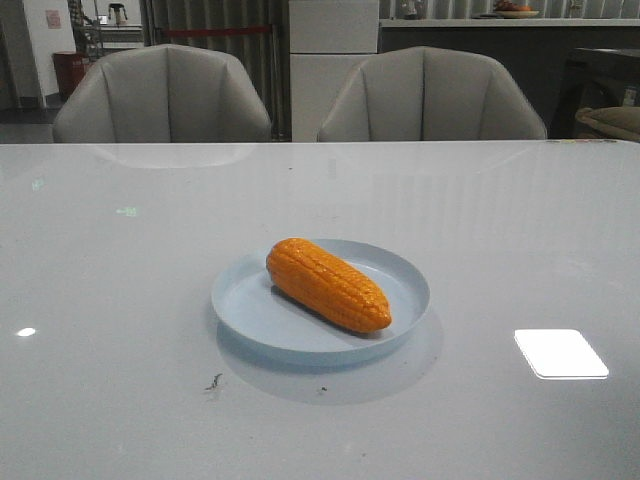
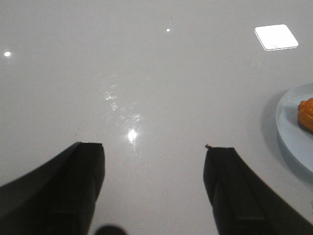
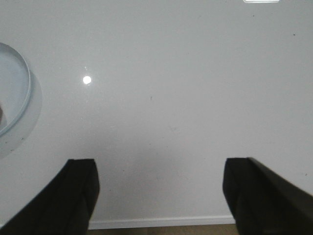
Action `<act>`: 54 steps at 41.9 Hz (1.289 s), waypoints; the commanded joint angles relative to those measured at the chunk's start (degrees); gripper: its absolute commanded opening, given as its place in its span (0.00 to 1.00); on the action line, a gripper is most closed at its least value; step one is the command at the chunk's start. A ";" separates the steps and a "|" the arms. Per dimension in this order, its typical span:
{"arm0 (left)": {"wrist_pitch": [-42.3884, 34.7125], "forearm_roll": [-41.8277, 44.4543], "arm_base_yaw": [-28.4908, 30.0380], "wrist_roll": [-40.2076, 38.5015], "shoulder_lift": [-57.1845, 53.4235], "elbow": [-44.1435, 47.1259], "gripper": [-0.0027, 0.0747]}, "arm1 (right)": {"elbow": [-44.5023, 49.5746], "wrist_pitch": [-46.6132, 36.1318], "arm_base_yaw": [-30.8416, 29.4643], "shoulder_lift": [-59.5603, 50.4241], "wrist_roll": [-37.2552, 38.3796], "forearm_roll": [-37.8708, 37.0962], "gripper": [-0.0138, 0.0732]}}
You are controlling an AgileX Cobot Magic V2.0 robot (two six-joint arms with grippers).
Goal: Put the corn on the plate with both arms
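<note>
Both grippers hang with their dark fingers spread wide and nothing between them: the left gripper (image 2: 154, 188) hovers over bare glossy tabletop, and the right gripper (image 3: 161, 196) does the same near the table's (image 1: 120, 300) front edge, which shows as a pale strip behind its fingers in the right wrist view. Neither arm appears in the front view. The corn (image 1: 327, 284), an orange cob with rows of bumpy kernels, lies on the pale blue plate (image 1: 402, 278), set diagonally with its blunt end toward the far left and its tapered end toward the near right, resting inside the low rim. The plate sits near the middle of the white table, with open surface on every side of it. In the left wrist view only the rim of the plate (image 2: 288, 132) and an end of the corn (image 2: 307, 113) show at the frame's edge; the right wrist view catches a sliver of the plate (image 3: 17, 93). A bright rectangular light reflection (image 1: 560, 353) lies on the tabletop right of the plate. Two grey chairs (image 1: 162, 95) stand behind the table's far edge.
</note>
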 commanded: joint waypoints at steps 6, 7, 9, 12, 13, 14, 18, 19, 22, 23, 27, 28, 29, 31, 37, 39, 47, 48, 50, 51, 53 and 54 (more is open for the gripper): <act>-4.26 -0.47 0.07 -0.71 -0.48 -1.59 0.67 | -0.79 -4.77 -0.27 -3.01 0.19 -0.39 0.88; -4.26 -0.47 0.07 -0.71 -0.48 -1.59 0.67 | -0.79 -4.23 -0.27 -3.01 0.19 -0.39 0.88; -4.26 -0.47 0.07 -0.71 -0.48 -1.59 0.67 | -0.79 -3.47 -0.27 -3.01 0.19 -0.39 0.88; -4.26 -0.71 0.07 -0.71 -0.48 -1.59 0.67 | -0.79 -2.73 -0.27 -3.01 0.19 -0.39 0.88; -4.26 -0.71 0.07 -0.71 -0.48 -1.59 0.67 | -0.79 -2.58 -0.27 -3.01 0.19 -0.39 0.88; -4.26 -0.71 0.07 -0.71 -0.48 -1.59 0.67 | -0.79 -2.52 -0.27 -3.01 0.19 -0.39 0.88; -4.26 -0.71 0.07 -0.71 -0.48 -1.59 0.67 | -0.79 -2.52 -0.27 -3.01 0.19 -0.39 0.88; -4.26 -0.71 0.07 -0.71 -0.48 -1.59 0.67 | -0.79 -2.52 -0.27 -3.01 0.19 -0.39 0.88; -4.26 -0.71 0.07 -0.71 -0.48 -1.59 0.67 | -0.79 -2.52 -0.27 -3.01 0.19 -0.39 0.88; -4.26 -0.71 0.07 -0.71 -0.48 -1.59 0.67 | -0.79 -2.52 -0.27 -3.01 0.19 -0.39 0.88; -4.26 -0.71 0.07 -0.71 -0.48 -1.59 0.65 | -0.79 -2.52 -0.27 -3.01 0.19 -0.39 0.88; -4.26 -0.71 0.07 -0.71 -0.48 -1.59 0.64 | -0.79 -2.52 -0.27 -3.01 0.19 -0.39 0.88; -4.26 -0.71 0.07 -0.71 -0.48 -1.59 0.62 | -0.79 -2.52 -0.27 -3.01 0.19 -0.39 0.88; -4.26 -0.71 0.07 -0.71 -0.48 -1.59 0.57 | -0.79 -2.52 -0.27 -3.01 0.19 -0.39 0.88; -4.26 -0.71 0.07 -0.71 -0.48 -1.59 0.43 | -0.79 -2.52 -0.27 -3.01 0.19 -0.39 0.88; -4.26 -0.71 0.07 -0.71 -0.48 -1.59 0.38 | -0.79 -2.52 -0.27 -3.01 0.19 -0.39 0.88; -4.26 -0.71 0.07 -0.71 -0.48 -1.59 0.22 | -0.79 -2.52 -0.27 -3.01 0.19 -0.39 0.88; -4.26 -0.71 0.07 -0.71 -0.48 -1.59 0.21 | -0.79 -2.52 -0.27 -3.01 0.19 -0.39 0.88; -4.26 -0.71 0.07 -0.71 -0.48 -1.59 0.18 | -0.79 -2.52 -0.27 -3.01 0.19 -0.39 0.88; -4.26 -0.71 0.07 -0.71 -0.48 -1.59 0.16 | -0.79 -2.52 -0.27 -3.01 0.19 -0.39 0.88; -4.26 -0.71 0.07 -0.71 -0.48 -1.59 0.15 | -0.79 -2.52 -0.27 -3.01 0.19 -0.39 0.88; -4.26 -0.71 0.07 -0.71 -0.48 -1.59 0.15 | -0.79 -2.52 -0.27 -3.01 0.19 -0.39 0.88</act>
